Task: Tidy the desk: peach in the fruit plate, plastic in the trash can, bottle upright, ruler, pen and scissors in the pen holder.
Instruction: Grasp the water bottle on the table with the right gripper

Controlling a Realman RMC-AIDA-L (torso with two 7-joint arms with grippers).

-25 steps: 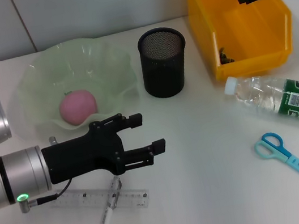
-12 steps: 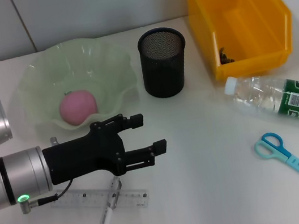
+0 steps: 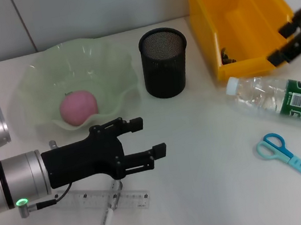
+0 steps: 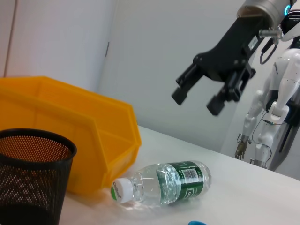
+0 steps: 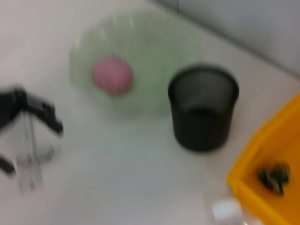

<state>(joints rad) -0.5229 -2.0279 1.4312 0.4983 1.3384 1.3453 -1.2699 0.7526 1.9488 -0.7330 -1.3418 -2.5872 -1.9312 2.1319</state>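
The pink peach (image 3: 78,107) lies in the green fruit plate (image 3: 109,67). A dark scrap of plastic (image 3: 226,56) lies in the yellow bin (image 3: 238,14). The clear bottle (image 3: 284,99) lies on its side by the bin and also shows in the left wrist view (image 4: 161,185). The blue scissors (image 3: 291,159) lie in front of it. The clear ruler (image 3: 104,198) and the pen (image 3: 108,220) lie crossed under my left gripper (image 3: 147,136), which is open and empty. My right gripper (image 3: 281,44) is open and empty above the bottle, by the bin's front right corner. The black mesh pen holder (image 3: 165,62) looks empty.
The yellow bin stands at the back right, the pen holder between it and the plate. The right wrist view shows the plate (image 5: 140,61), the pen holder (image 5: 202,108) and the bin (image 5: 262,187). A white humanoid robot (image 4: 274,108) stands beyond the table.
My right gripper has moved from over the bin's back edge to its front right corner, above the bottle. My left arm has barely moved.
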